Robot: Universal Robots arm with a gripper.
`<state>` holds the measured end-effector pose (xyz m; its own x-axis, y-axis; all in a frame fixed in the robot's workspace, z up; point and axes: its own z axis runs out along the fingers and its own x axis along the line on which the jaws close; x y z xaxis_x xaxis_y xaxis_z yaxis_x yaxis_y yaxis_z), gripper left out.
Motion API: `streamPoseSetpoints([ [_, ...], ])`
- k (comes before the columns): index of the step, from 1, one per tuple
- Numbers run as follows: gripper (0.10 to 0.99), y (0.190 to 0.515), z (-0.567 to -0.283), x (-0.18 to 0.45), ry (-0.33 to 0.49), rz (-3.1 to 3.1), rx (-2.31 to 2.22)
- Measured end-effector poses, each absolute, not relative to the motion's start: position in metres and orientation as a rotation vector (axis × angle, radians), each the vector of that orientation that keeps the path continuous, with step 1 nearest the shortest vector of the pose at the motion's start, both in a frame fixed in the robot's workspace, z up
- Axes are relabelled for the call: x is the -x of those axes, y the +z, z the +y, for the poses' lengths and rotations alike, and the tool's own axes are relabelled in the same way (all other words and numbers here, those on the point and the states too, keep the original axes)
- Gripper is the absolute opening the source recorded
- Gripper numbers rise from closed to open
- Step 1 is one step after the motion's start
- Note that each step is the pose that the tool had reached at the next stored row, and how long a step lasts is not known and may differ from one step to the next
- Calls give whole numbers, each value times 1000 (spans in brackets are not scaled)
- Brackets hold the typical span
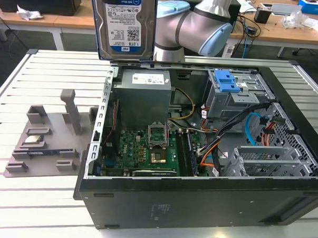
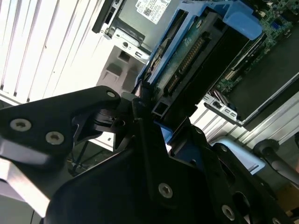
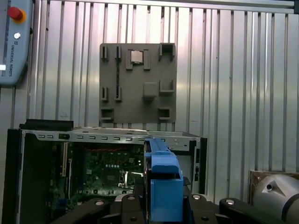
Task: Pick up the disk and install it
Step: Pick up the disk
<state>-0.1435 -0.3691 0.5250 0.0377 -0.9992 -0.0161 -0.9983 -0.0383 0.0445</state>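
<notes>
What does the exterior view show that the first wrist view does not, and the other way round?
Exterior view: the white-and-blue label face of the silver rectangular disk, held upright, and the bright-blue plastic latch. First wrist view: the grey pendant with a red button, and the disk edge-on in its blue bracket. Both: the open black computer case, the green motherboard, the grey fixture plate.

Blue-framed disk (image 3: 164,186) edge-on before open computer case (image 3: 117,135).

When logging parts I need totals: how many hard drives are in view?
1: the disk, held upright above the open computer case in the exterior view. Others may be hidden in its drive cages.
</notes>
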Motion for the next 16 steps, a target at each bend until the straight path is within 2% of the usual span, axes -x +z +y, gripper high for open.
streamPoseSetpoints([
  [5,369,523,-392,143,-66,-2164,-2247],
  [16,369,521,-406,143,-63,-2163,-2246],
])
